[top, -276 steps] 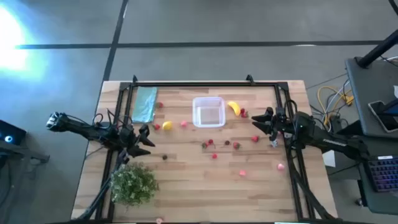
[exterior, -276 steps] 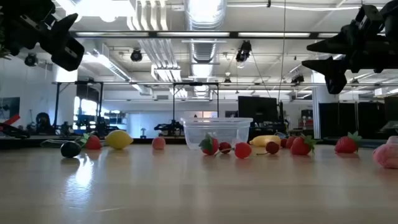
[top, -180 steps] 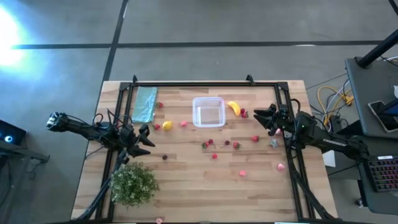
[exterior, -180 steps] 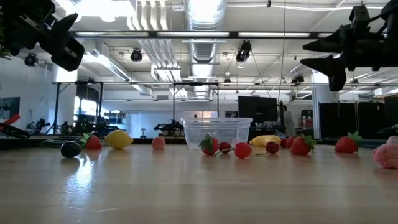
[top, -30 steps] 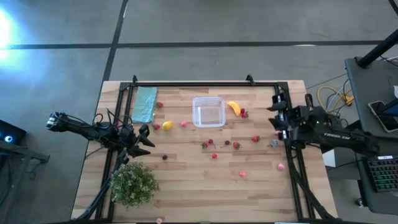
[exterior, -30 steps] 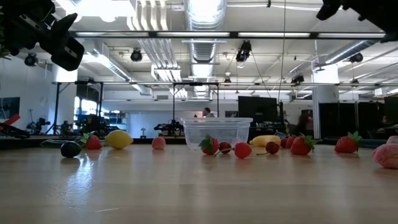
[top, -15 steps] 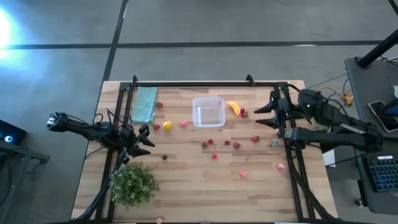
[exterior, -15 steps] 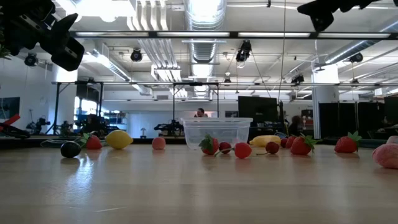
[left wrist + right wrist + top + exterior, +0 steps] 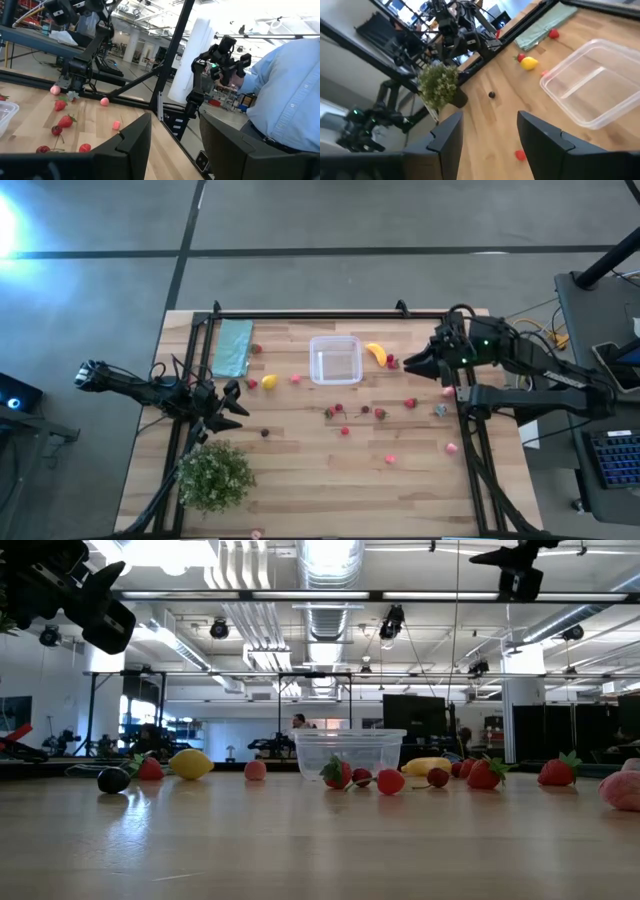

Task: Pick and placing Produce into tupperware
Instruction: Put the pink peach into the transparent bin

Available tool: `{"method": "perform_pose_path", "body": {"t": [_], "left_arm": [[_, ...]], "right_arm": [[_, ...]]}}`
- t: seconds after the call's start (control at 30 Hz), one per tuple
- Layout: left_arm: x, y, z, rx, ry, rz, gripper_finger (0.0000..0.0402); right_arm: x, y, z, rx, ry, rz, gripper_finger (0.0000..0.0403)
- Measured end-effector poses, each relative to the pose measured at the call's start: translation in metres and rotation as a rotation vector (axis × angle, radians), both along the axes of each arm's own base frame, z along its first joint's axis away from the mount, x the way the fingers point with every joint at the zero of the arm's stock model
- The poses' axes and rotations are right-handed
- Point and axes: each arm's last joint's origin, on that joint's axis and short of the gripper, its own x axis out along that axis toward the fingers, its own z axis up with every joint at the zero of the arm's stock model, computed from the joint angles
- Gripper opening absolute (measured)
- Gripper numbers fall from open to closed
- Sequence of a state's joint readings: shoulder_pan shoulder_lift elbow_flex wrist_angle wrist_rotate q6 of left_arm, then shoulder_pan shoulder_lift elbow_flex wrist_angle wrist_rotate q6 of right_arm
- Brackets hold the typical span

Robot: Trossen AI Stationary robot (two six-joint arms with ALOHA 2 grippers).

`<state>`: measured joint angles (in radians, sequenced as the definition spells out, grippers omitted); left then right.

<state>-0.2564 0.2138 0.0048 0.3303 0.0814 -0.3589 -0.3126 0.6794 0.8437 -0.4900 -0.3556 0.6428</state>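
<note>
The clear tupperware (image 9: 335,361) stands on the far middle of the table with nothing in it. Produce lies loose on the wood: a banana (image 9: 376,353) right of the box, a lemon (image 9: 268,382) to its left, red berries (image 9: 380,414) in front of it, a dark piece (image 9: 265,432), and pink pieces (image 9: 452,447). My right gripper (image 9: 412,363) hangs open high above the table's right side, just right of the banana; its wrist view looks down on the box (image 9: 585,85). My left gripper (image 9: 240,405) waits open at the left edge, near the lemon.
A leafy green bush (image 9: 213,475) stands at the near left, just in front of my left arm. A teal cloth (image 9: 233,347) lies at the far left. A black frame (image 9: 330,314) borders the table. A person in a light blue shirt (image 9: 285,95) stands beyond the near edge.
My right gripper has risen, still just right of the banana. Its wrist has rolled and tipped, so the fingers now point toward the table's left. It stays open with nothing between its fingers.
</note>
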Motion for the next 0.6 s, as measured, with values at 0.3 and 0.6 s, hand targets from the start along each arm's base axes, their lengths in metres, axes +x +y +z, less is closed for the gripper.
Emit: {"method": "perform_pose_path", "body": {"t": [0.3,0.6], "left_arm": [[0.0,0.0,0.0,0.0,0.0,-0.003,0.0155],[0.0,0.0,0.0,0.0,0.0,-0.002,0.0155]], "right_arm": [[0.014,-0.005,0.016,-0.024,-0.001,-0.007,0.0178],[0.038,-0.013,0.026,-0.024,0.037,-0.034,0.0178]]}}
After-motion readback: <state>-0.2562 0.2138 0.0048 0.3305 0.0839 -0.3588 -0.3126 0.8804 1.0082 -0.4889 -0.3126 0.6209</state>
